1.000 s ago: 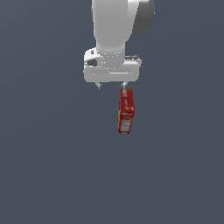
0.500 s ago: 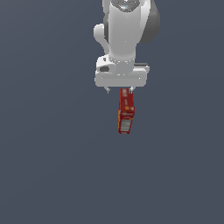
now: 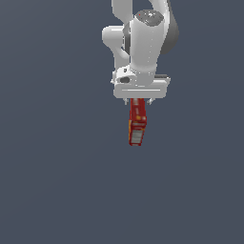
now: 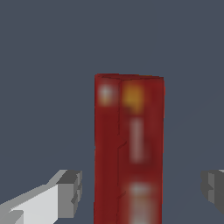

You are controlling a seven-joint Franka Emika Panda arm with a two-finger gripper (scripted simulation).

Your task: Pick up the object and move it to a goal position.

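fingertips first: in the wrist view two grey pads (image 4: 70, 192) sit at either side of the frame, one on a pale finger, the other only partly in view at the edge. they stand wide apart, and bare grey ground shows between each pad and the carton (image 4: 129, 148), so the claw is spread and touches nothing. the gripper (image 4: 142, 188) straddles the carton with the box off-centre in the gap, nearer the left finger.

carton next: a slim red box running away from the camera between the fingers. its broad face carries a blurred white patch and a yellow-orange mark near the far end, a pale stripe along the middle and another pale and orange patch near the close end. print is too blurred to read.

in the exterior view the gripper (image 3: 139, 101) points straight down from a white hand, with the short fingers just showing under the flat body. the carton (image 3: 137, 123) lies on the dark grey floor (image 3: 57, 181) directly beneath, one end tucked under the hand and the other end reaching toward the camera. a pale grey-white panel shows on the narrow end facing the camera, with yellow-orange marks above it on the red top face.

farther back, the white arm (image 3: 143, 43) rises above the hand out of the top of the frame, with a darker grey joint behind it.
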